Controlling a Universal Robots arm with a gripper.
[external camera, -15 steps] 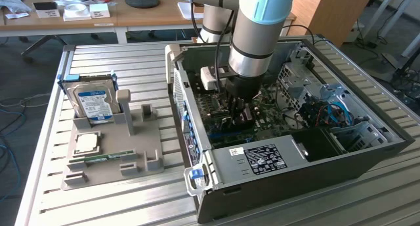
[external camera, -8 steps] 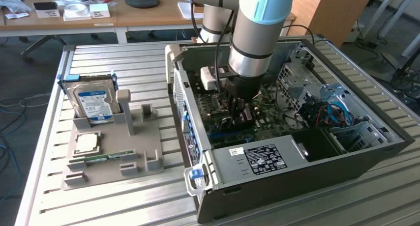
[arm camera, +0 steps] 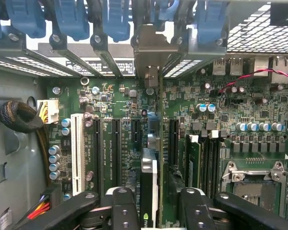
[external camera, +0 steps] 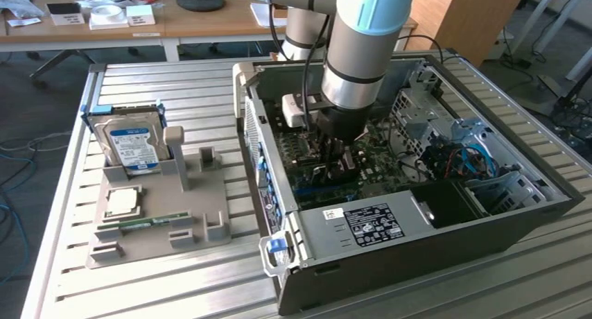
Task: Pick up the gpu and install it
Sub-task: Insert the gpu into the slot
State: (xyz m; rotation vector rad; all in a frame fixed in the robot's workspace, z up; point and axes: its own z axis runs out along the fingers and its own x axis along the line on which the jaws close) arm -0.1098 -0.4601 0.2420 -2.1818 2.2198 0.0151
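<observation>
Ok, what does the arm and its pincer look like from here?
The arm is a thick silver-grey metal tube with a pale blue cap at its joint and black bands near the wrist. A black cable runs down alongside it, and a small white box sits at the wrist. The pincer has black, matte fingers with round bolt heads.

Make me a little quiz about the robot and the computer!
1. True or false: the hard drive stands in the grey holder, outside the computer case.
2. Where is the gpu now?
A. on the holder
B. standing on the motherboard, between the hand's fingers
C. on the floor
3. Fill in: the robot's hand is reaching ____ the case.

Key: 1 true; 2 B; 3 into.
</observation>
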